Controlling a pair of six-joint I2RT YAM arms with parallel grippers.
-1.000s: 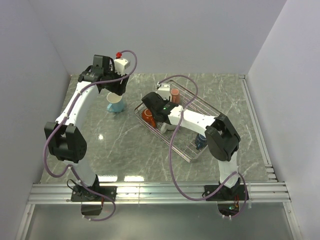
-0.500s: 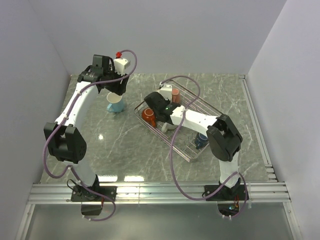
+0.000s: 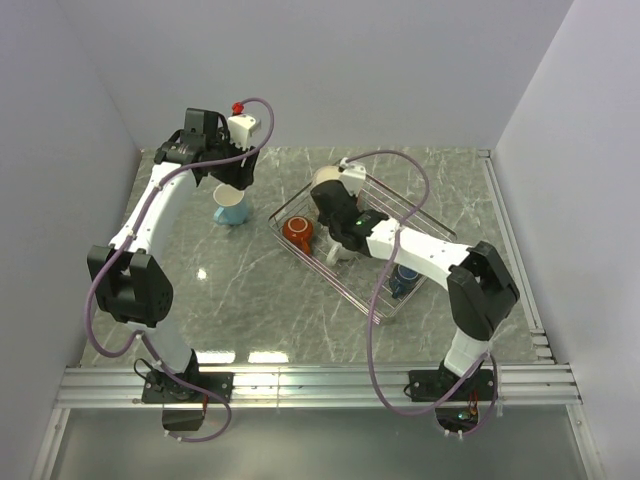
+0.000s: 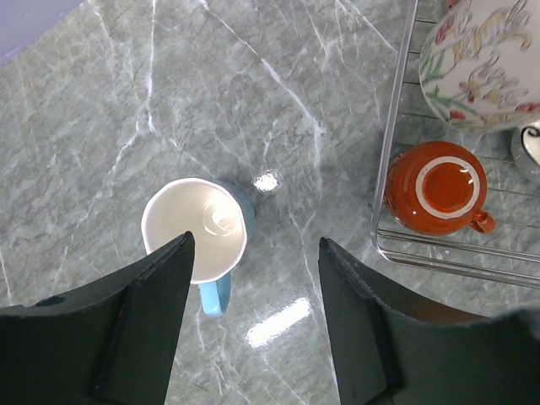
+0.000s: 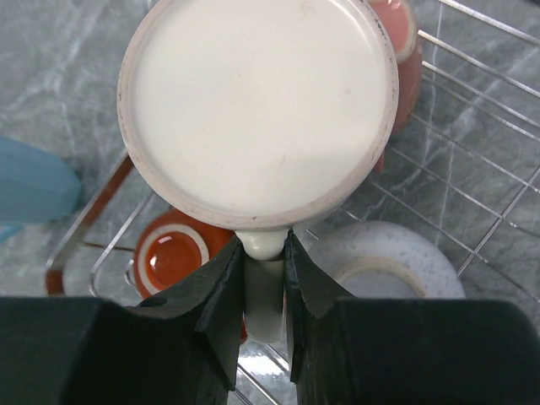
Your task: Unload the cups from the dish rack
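One mug in hand | right gripper clenched on the handle of cream floral mug, base up, held above dish rack, likely to clear its wires | left gripper spread wide over light blue mug, upright left of the rack

The cream mug in the right pincer hid most of the pink mug beyond it. The pincer covered part of the orange mug. Left of it, the edge cut the blue mug.

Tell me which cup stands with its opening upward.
The light blue cup, on the table beside the dish rack; the orange-red cup and the cream floral cup show their bases.
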